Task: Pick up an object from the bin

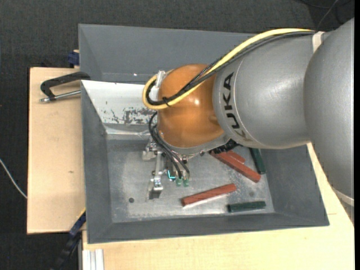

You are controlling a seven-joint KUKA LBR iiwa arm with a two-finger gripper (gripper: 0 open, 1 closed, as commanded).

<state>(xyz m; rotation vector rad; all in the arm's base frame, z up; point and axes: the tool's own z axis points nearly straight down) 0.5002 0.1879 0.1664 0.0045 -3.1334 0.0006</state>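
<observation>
The arm reaches in from the right, its orange cover [188,108] hanging over the middle of the bin [93,167]. The gripper [160,181] sits low above bare floor, a little toward the bin's left wall; I cannot tell whether it is open or closed, nor whether it has anything. Nearest to it, a red-brown bar [208,195] lies by the front wall. A dark green bar [246,206] lies in the front right corner. A red bar [237,164] and a dark green stick [257,161] lie toward the right wall.
</observation>
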